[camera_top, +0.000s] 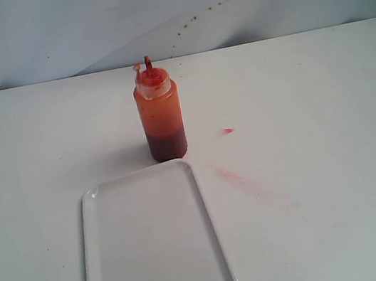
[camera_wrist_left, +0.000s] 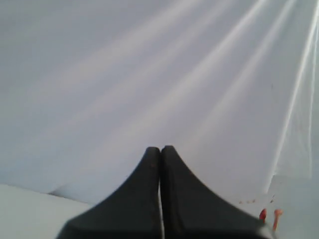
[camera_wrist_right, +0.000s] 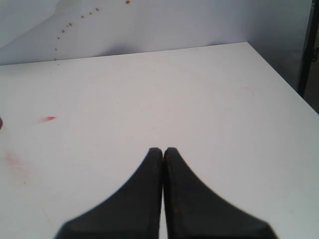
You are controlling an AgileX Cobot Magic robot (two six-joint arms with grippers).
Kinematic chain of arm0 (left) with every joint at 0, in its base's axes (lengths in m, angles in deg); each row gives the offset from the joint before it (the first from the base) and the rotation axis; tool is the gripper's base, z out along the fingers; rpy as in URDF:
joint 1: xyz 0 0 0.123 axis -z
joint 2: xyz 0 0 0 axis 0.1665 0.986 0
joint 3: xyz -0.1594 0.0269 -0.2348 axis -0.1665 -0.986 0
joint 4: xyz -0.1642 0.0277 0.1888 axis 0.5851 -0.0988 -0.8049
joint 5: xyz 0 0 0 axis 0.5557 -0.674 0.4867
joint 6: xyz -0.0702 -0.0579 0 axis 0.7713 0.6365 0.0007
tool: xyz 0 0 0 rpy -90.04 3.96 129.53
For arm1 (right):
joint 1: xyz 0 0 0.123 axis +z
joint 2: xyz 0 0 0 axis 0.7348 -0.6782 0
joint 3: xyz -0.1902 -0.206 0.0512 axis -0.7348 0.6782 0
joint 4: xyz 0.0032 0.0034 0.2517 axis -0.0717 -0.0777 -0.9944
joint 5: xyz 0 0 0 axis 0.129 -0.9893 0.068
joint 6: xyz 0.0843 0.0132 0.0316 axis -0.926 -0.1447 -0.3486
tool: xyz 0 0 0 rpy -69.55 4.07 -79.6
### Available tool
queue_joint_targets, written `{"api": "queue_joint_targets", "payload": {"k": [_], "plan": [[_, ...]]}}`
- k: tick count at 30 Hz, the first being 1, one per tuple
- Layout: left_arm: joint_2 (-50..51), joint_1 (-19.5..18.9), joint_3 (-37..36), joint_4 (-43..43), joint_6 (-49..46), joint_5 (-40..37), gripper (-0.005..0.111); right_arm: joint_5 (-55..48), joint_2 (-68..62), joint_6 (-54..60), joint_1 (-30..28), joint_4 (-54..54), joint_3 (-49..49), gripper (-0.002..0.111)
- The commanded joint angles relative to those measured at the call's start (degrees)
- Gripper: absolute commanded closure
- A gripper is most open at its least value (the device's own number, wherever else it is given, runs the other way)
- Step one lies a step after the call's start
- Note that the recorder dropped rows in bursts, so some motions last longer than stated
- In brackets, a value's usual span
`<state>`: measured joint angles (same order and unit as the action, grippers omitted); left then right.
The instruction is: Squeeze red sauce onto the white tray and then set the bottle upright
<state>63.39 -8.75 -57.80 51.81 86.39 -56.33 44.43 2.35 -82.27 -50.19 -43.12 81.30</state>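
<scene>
A: Where's the bottle (camera_top: 160, 112)?
B: Upright on the bench (camera_top: 316, 126), just behind the tray (camera_top: 152, 251). Left claw (camera_wrist_left: 160, 149) and right claw (camera_wrist_right: 163, 150) are closed, empty.
A: Open one wide, grip its middle squarely.

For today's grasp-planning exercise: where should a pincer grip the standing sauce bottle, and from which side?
Probably the straight mid-body of the bottle, below the tapered cap, coming level from the right: it stands upright, with the white tray close by its base.
</scene>
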Motion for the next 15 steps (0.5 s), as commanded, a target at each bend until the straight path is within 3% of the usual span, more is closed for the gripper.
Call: {"api": "queue_joint_targets", "payload": {"k": [1, 8, 11, 15], "plan": [[-0.2, 0.0, -0.4, -0.3, 4.9, 8.7, 0.107, 0.7, 0.2, 0.2, 0.3, -0.4, 0.2, 0.108], [1.8, 0.0, -0.4, -2.1, 1.9, 24.5, 0.107, 0.7, 0.2, 0.2, 0.3, -0.4, 0.2, 0.108], [9.4, 0.0, -0.4, -2.1, 1.9, 32.2, 0.107, 0.7, 0.2, 0.2, 0.3, -0.4, 0.2, 0.108], [28.0, 0.0, 0.5, -2.9, 0.7, 41.2, 0.107, 0.7, 0.2, 0.2, 0.3, -0.4, 0.2, 0.108]]}}
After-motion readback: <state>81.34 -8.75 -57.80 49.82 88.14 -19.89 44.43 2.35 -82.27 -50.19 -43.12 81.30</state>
